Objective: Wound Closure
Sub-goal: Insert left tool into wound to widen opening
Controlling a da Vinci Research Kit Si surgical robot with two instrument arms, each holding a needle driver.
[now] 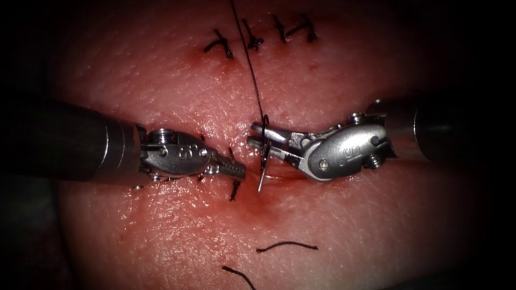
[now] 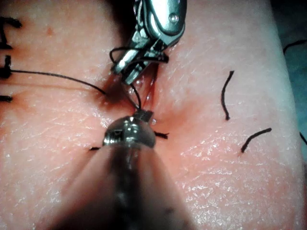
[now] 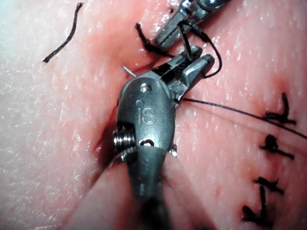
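The tissue filled the endoscope frame, pale pink and finely wrinkled, glistening toward the lower centre, with darkness at every edge. The cut ran as a shallow reddened furrow across the middle of the frame, red fluid pooled in a dip just below its centre.

From the left edge came the left tool, its dark shaft lying low over the tissue, its jaws together and holding nothing, the tip just short of the needle. Short dark stitch ends stood up from the tissue beside that tip.

At centre the curved needle stood nearly upright, its lower point down at the cut; whether it had entered the tissue could not be told. The thread rose from the loop around the right tool's jaws to the top edge of the frame, crossing a row of finished stitches in the upper centre.

From the right came the right tool, its jaws slightly apart, with thread looped around them.

Two cut ends of thread lay loose on the tissue in the lower centre, well apart from both tools.
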